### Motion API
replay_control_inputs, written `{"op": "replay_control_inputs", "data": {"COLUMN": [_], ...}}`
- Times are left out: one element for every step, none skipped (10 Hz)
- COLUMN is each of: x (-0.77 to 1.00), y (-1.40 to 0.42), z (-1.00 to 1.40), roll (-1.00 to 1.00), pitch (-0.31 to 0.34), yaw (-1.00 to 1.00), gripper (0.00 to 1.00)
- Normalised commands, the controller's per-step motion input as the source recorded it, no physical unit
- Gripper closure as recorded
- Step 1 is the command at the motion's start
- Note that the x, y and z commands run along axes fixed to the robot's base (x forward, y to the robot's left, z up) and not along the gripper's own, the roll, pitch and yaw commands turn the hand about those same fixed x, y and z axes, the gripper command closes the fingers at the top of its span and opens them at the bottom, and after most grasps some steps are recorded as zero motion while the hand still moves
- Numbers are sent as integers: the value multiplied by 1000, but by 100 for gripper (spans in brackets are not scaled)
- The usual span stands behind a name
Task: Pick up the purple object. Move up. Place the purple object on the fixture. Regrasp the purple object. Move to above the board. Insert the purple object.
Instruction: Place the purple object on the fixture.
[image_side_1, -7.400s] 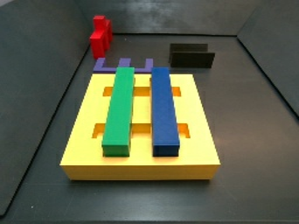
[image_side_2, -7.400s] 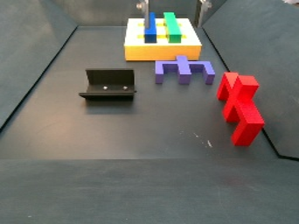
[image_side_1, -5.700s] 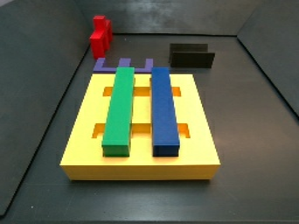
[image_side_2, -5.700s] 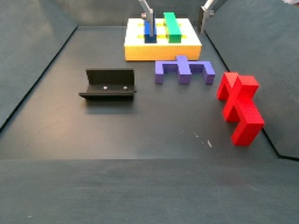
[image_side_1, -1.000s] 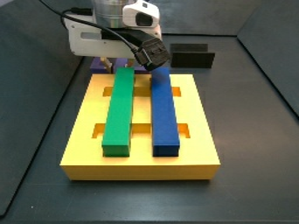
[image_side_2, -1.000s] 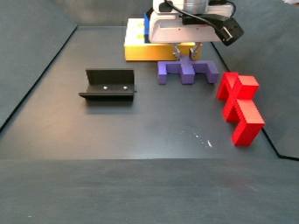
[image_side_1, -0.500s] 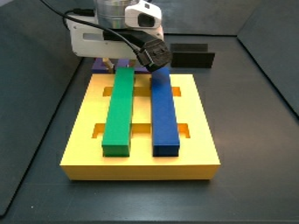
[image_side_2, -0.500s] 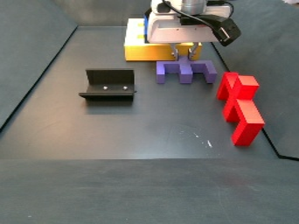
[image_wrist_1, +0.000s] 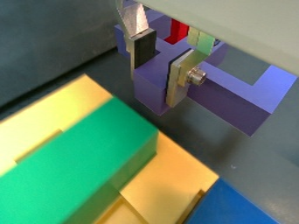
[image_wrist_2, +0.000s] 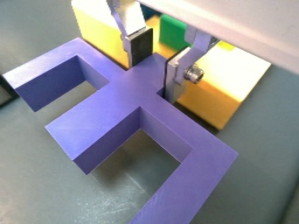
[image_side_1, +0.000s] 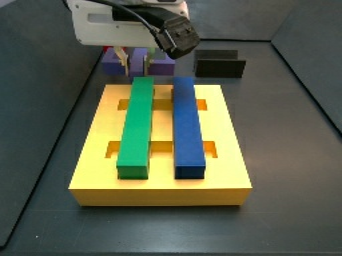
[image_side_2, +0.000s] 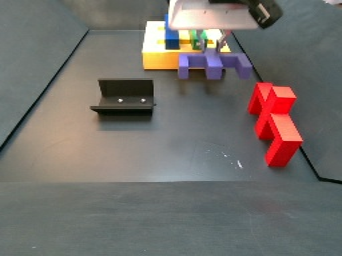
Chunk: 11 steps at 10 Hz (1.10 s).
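The hand (image_wrist_2: 156, 59) is clamped on the purple object (image_wrist_2: 122, 131) — both wrist views show the two silver finger plates pressed against opposite faces of the piece's central bar, dark pads against purple. In a side view the hand (image_side_2: 210, 40) hangs at the top centre of the frame with the purple object (image_side_2: 217, 64) held under it, lifted clear of the table (image_side_2: 147, 160); whether a shadow lies beneath it is hard to tell.

In a side view the hand (image_side_1: 134, 58) sits at the upper left, the purple object (image_side_1: 158, 67) showing just below the arm's body and behind the far edge of the yellow board (image_side_1: 160, 175). On that board lie a green bar (image_side_1: 135, 125) and a blue bar (image_side_1: 187, 125), side by side, lengthwise.

The fixture (image_side_2: 126, 97) stands at the left centre of its side view, well apart from the hand. The red piece (image_side_2: 274, 124) lies toward the right edge — apart from the purple one.
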Motion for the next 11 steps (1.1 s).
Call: {"op": "replay_control_inputs", "data": {"x": [0,323,560,634,669,694,709,714,709,714,760], "y": [54,449,414,271,194,134,120,126,203,249,317], "z": [0,157,437,471,394,389,403,423,460,389,180], "roll": [-17,-609,-920,-971,-1000,-1000,-1000,-994,-931,-883,-811], "pitch": [0,177,166,43,23,0,0,0,0,11,23], "yaw": [0,0,0,0,-57,-97,-106,-106,-77,-57,-6], "gripper": [100,100,100,100,100,100,100,100,100,100,100]}}
